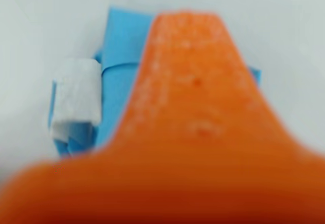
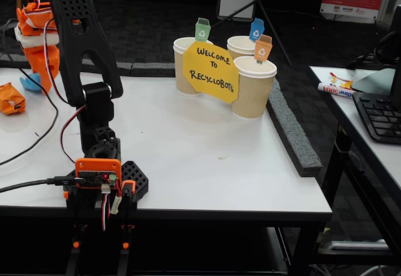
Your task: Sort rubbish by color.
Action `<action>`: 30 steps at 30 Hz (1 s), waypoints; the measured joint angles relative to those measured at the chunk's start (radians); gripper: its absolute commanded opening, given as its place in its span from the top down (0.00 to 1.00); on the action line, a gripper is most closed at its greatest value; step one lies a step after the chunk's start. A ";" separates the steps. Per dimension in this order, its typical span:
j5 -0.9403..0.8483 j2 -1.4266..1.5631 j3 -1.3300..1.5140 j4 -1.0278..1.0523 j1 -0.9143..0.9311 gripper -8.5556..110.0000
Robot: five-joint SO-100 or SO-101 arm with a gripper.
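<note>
Wrist view: blurred orange jaws [image 1: 185,46] fill the frame above the blue wad [image 1: 119,56] on the white worktop [image 1: 40,21]; jaw state cannot be told.
Fixed view: blue wad [image 2: 28,83] beneath the arm at the worktop's [image 2: 200,151] far left; orange wad [image 2: 11,98] just beside it; three paper cups [image 2: 254,88] close together, far right.

Exhibition booth: "Welcome to RecycloBots" sign [image 2: 210,71], banners.

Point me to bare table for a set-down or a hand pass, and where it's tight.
Free: the broad white stretch between the arm base and the paper cups, out to the front edge and the foam strip. Crowded: the far left, where the hand, blue wad, orange wad and cables bunch.
</note>
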 measured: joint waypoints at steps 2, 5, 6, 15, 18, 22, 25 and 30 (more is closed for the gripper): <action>0.000 -0.008 -0.003 0.000 0.000 0.90; 0.000 -0.014 -0.012 0.000 0.000 0.93; 0.000 -0.014 -0.021 0.008 0.000 0.93; 0.000 -0.014 -0.109 0.158 0.002 0.93; 0.000 -0.008 -0.109 0.179 0.002 0.93; 0.000 0.095 -0.031 0.176 0.003 0.93; 0.000 0.230 0.086 0.155 0.002 0.93; 0.000 0.495 0.327 0.086 0.000 0.93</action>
